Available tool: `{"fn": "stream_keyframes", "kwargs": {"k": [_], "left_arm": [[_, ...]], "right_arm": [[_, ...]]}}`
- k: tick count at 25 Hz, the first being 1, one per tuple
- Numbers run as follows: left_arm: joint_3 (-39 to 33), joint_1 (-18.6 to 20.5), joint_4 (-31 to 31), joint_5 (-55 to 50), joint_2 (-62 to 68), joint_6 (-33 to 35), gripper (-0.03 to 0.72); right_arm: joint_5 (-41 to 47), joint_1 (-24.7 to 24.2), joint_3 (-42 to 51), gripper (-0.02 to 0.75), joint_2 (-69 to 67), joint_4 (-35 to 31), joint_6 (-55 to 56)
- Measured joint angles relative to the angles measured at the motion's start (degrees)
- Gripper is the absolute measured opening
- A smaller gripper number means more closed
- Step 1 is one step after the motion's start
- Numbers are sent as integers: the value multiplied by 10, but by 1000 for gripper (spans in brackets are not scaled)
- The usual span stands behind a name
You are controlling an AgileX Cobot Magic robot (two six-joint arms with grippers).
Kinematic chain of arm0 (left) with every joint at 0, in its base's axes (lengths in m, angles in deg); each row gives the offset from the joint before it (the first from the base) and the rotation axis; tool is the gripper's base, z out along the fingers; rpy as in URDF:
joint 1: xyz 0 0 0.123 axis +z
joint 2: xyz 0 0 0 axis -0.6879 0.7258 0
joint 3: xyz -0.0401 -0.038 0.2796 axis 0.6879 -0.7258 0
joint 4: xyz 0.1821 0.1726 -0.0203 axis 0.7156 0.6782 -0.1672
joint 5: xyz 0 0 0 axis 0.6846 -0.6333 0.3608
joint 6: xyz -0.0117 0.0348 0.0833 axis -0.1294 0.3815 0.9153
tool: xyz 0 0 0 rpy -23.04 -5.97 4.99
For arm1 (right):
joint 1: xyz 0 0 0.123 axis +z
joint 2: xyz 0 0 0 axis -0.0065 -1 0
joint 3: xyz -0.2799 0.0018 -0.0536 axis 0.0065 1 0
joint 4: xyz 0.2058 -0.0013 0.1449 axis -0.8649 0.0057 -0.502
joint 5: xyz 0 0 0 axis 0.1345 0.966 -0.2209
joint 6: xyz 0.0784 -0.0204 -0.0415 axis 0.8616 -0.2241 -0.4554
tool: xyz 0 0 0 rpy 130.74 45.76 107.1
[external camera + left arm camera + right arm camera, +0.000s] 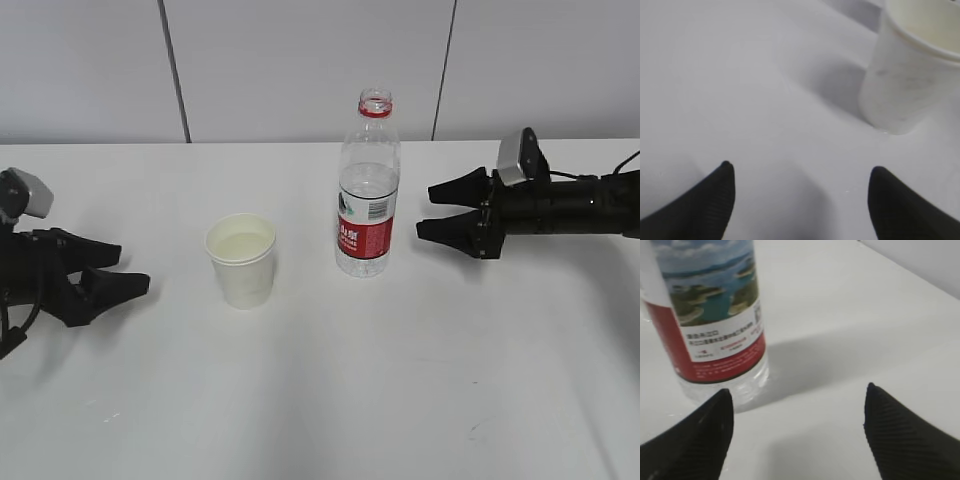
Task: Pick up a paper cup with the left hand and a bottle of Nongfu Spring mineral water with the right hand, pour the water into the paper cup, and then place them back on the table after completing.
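A white paper cup (241, 260) stands upright on the white table (330, 400), left of centre. It also shows at the upper right of the left wrist view (905, 70). A clear Nongfu Spring bottle (367, 190) with a red label and no cap stands upright just right of the cup, partly filled with water; the right wrist view shows its label and base (710, 315) at the left. My left gripper (128, 268) is open and empty, left of the cup. My right gripper (427, 210) is open and empty, just right of the bottle.
A grey panelled wall (300, 60) runs behind the table's back edge. Only the cup and the bottle stand on the tabletop.
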Motion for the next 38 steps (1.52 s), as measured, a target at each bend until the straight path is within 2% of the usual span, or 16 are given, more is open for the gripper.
{"fn": "stream_keyframes", "kwargs": {"k": [4,7,11,15,20,25,30,38], "left_arm": [[0,23,-36,-6,0,23,508],[0,36,-88,-8,0,51,508],[0,52,-160,-26,0,88,500],[0,62,-244,-57,0,143,489],[0,65,-353,-63,0,158,480],[0,66,-397,-63,0,181,479],[0,66,-443,-70,0,205,469],[59,41,-452,-297,-27,207,465]], "right_arm": [[25,-3,-23,594,0,-31,0],[74,-3,-39,594,0,-70,0],[153,-7,-54,594,0,-131,1],[184,-23,-55,592,0,-187,1],[236,-38,-55,592,0,-250,1],[286,-53,-55,592,0,-326,-14],[298,-70,-55,592,0,-350,-19],[304,-83,-55,592,0,-394,-12]]}}
